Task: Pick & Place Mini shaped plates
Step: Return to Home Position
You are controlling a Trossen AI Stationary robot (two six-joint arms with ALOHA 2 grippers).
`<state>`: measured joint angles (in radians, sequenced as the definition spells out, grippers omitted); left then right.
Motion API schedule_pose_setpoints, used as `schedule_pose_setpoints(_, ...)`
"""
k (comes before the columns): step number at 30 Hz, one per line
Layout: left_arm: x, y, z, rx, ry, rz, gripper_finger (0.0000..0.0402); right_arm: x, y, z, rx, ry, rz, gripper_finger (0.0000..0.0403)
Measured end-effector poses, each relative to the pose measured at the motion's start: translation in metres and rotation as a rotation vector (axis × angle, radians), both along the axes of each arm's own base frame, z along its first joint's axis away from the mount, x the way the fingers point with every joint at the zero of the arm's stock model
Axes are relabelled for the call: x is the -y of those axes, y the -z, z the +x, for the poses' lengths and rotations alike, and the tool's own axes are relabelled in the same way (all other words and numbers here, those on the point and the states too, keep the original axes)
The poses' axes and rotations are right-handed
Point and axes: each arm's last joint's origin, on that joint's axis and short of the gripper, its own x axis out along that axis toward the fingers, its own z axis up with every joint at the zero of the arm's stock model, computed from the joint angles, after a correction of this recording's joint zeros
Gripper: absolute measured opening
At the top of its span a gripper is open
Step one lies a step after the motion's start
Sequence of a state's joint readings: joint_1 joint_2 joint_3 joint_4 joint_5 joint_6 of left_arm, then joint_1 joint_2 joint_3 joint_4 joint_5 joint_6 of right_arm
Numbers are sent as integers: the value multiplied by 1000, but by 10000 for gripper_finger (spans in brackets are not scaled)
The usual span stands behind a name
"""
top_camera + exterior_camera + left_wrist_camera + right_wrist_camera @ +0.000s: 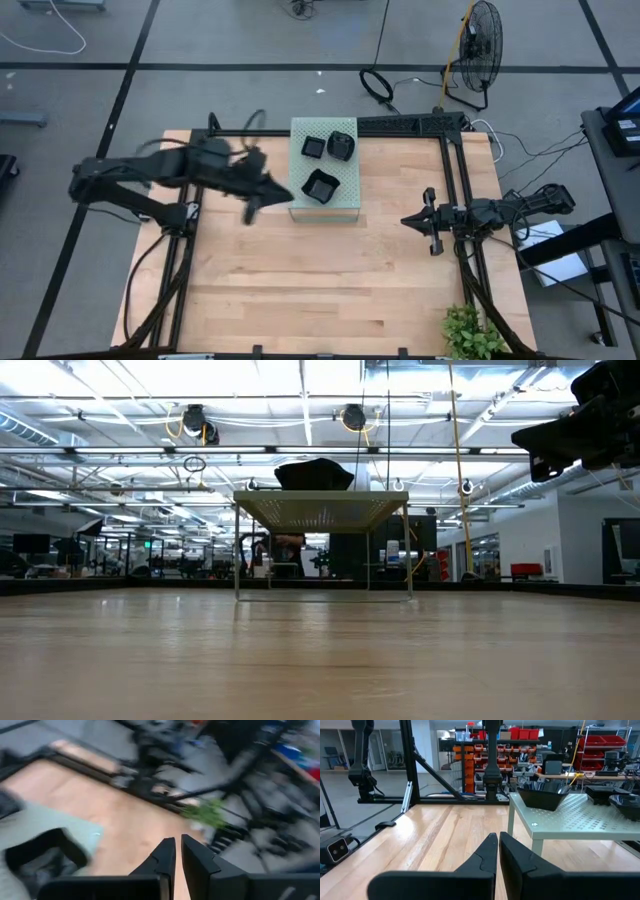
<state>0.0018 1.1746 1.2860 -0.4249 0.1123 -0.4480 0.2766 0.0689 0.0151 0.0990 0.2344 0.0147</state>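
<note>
Picking up the left gripper just off the left edge of the pale green perforated shelf, with the arm stretched in from the left side and bent at the elbow. Held clear above the wooden surface, fingers pressed together and gripping nothing.

Over to the right gripper, parked near the right edge of the surface, well apart from the shelf. Arm level, pointing left toward it, fingers clenched and empty too.

Now up on the shelf, all three groups of mini shaped plates. Finding the distorted square stack at the front. Behind it, the square plate and the rounded plate, close side by side. Seeing nothing else lying on the bare wood.
</note>
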Motion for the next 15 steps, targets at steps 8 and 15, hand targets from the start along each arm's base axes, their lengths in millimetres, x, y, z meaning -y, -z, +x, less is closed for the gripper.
schedule_pose_setpoints(8, 12, -39, -65, 202, 191, -11, 33, 0, 0, 0, -3, 0, -1, 7)
schedule_pose_setpoints(15, 13, -49, -114, 255, 315, 12, 33, 0, 0, 0, -6, 0, -1, 8)
